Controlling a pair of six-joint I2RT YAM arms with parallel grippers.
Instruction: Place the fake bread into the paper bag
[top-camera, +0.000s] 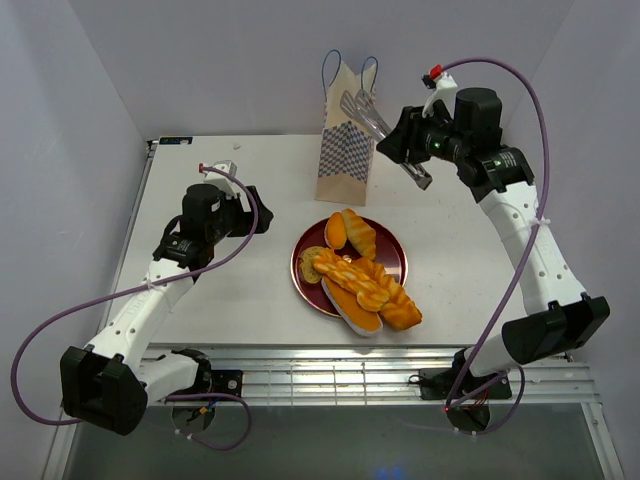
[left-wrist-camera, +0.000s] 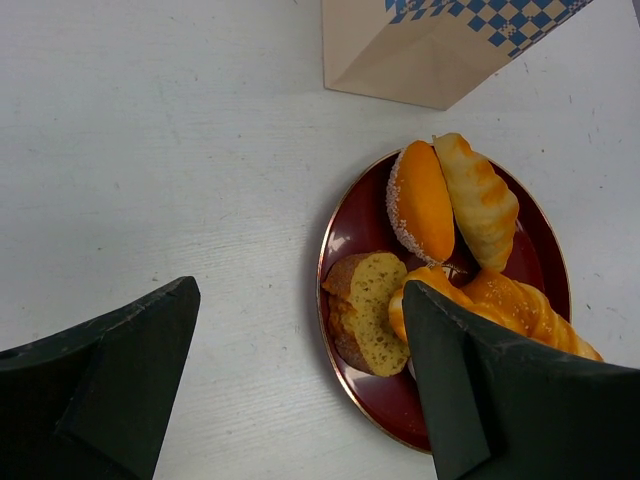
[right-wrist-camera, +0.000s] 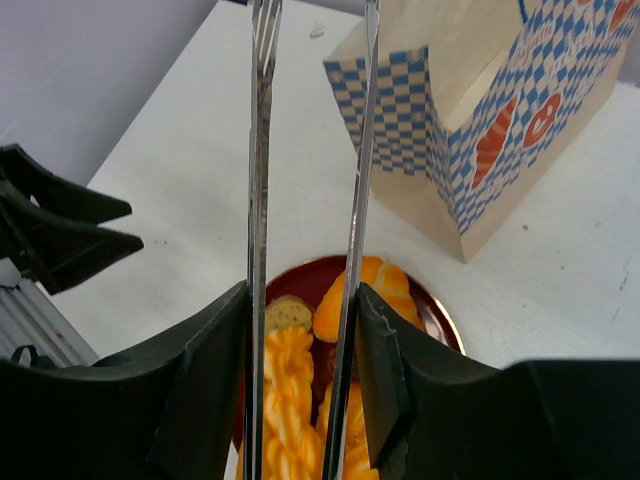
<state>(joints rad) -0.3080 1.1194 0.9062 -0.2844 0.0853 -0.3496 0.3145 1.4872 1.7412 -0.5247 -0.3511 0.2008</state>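
Tongs (right-wrist-camera: 262, 150): slim polished metal. Two flat arms run nearly parallel with a gap between them and nothing caught in it.
Right gripper (right-wrist-camera: 305, 325): black fingers clamped against the outer faces of the tongs' arms. It is raised over the far right of the table, with the tips up by the bag's top edge in the overhead view.
Paper bag (top-camera: 345, 155): tan paper, upright, mouth open upward. It has a blue-and-white checkered band, an orange croissant print and thin blue loop handles (top-camera: 330, 65). It stands just beyond the plate.
Fake bread (top-camera: 360, 275): glossy orange-to-tan pieces piled on the plate.
Pieces: two oval rolls (top-camera: 348, 230) lie at the far side, and a porous cut slice (left-wrist-camera: 370, 310) lies at the left.
Long axis: the braided loaf (top-camera: 365, 282) runs from the plate's middle toward the near right, its end overhanging the rim.
Plate (top-camera: 300, 255): round, dark red, shiny.
Left gripper (left-wrist-camera: 300, 370): jaws wide apart and holding nothing, over bare table left of the plate.
Table (top-camera: 230, 290): matte white, faintly scuffed.
Room: plain pale walls on three sides. A slatted metal rail (top-camera: 330, 375) runs along the near edge.
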